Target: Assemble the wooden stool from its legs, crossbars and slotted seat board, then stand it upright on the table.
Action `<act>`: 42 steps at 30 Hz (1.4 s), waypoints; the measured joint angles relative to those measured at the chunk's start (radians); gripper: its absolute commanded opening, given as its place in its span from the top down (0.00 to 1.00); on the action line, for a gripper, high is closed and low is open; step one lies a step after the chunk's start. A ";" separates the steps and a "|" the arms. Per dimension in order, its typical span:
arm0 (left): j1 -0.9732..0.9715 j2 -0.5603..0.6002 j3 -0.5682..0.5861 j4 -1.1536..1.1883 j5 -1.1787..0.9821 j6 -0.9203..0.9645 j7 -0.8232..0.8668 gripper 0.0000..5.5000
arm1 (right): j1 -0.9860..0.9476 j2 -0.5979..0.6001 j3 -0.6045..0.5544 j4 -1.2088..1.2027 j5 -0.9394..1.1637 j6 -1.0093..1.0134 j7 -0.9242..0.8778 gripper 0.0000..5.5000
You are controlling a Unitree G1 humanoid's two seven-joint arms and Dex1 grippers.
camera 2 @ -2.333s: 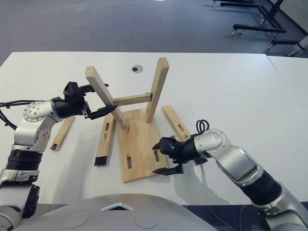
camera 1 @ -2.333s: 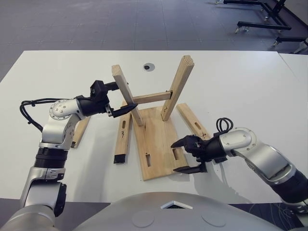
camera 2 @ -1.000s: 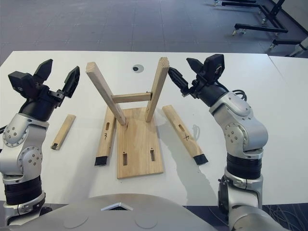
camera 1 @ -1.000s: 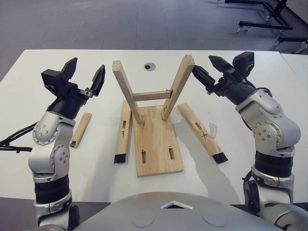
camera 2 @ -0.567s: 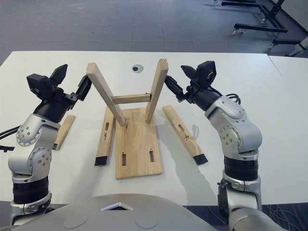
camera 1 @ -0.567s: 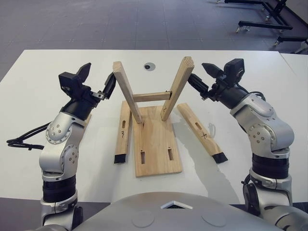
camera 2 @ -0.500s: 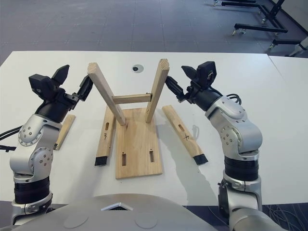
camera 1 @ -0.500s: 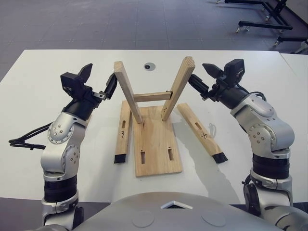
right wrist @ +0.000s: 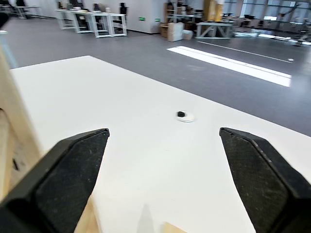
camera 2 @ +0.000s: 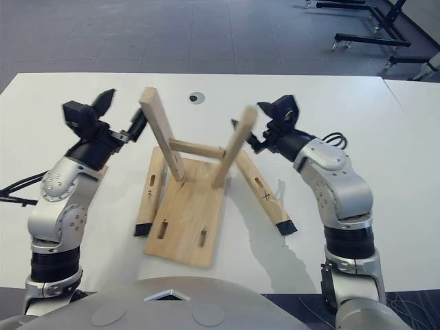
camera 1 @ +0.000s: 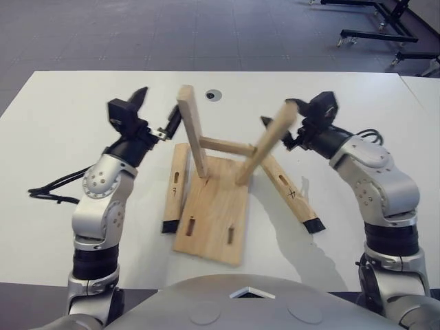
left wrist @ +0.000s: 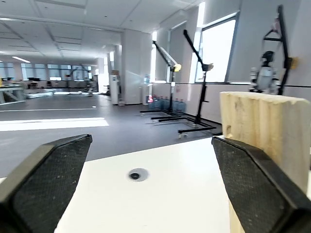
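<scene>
The slotted seat board [camera 1: 210, 220] lies skewed on the white table [camera 1: 75, 103]. Two legs stand in it, joined by a crossbar [camera 1: 223, 146]. The left leg [camera 1: 194, 130] is nearly upright and the right leg [camera 1: 265, 148] leans outward. My left gripper [camera 1: 157, 110] is open at the left leg's top, one finger [left wrist: 262, 194] beside the wood [left wrist: 265, 136]. My right gripper [camera 1: 283, 124] is open at the right leg's top [right wrist: 12, 102]. Two loose slotted legs lie flat: one [camera 1: 176, 185] left of the board, one [camera 1: 292, 196] to its right.
A small round grommet [camera 1: 214, 95] sits in the table behind the stool frame. The table's far edge gives onto a grey floor with black wheeled frames [camera 1: 375, 31]. A black cable [camera 1: 51, 189] trails from my left arm over the table.
Both open grippers have moved up to the tops of the legs. The leg frame has tipped rightward and the seat board has swung, its near end going left.
</scene>
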State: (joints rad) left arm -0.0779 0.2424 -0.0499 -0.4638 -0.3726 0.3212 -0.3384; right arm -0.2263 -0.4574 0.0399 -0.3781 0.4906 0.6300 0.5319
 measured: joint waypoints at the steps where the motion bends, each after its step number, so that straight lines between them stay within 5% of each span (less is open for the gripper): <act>1: -0.008 -0.012 -0.029 0.000 -0.001 0.000 -0.010 0.17 | -0.007 0.011 0.017 -0.002 -0.002 -0.003 0.010 0.24; 10: -0.008 0.049 0.074 0.017 0.003 -0.009 -0.021 0.17 | -0.020 0.004 -0.023 0.092 -0.098 -0.098 -0.020 0.24; 14: -0.038 0.061 0.106 0.041 -0.012 -0.017 -0.053 0.17 | -0.049 -0.018 -0.134 0.127 -0.030 -0.117 0.036 0.24; 18: -0.029 0.100 0.128 0.031 -0.116 -0.023 -0.185 0.17 | -0.002 -0.205 -0.286 0.142 0.167 -0.027 0.319 0.24; 22: 0.025 0.144 0.144 0.004 -0.167 -0.023 -0.274 0.17 | 0.162 -0.404 -0.314 0.116 0.225 0.023 0.593 0.24; 33: 0.071 0.180 0.166 -0.024 -0.208 -0.003 -0.290 0.17 | 0.513 -0.689 -0.079 -0.139 -0.038 -0.165 0.875 0.24; 42: 0.044 0.180 0.146 -0.001 -0.207 0.007 -0.290 0.17 | 0.355 -0.560 0.183 -0.056 -0.334 -0.403 0.735 0.24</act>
State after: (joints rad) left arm -0.0343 0.4229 0.0957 -0.4648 -0.5800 0.3280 -0.6289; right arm 0.1288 -1.0173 0.2225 -0.4346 0.1564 0.2272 1.2668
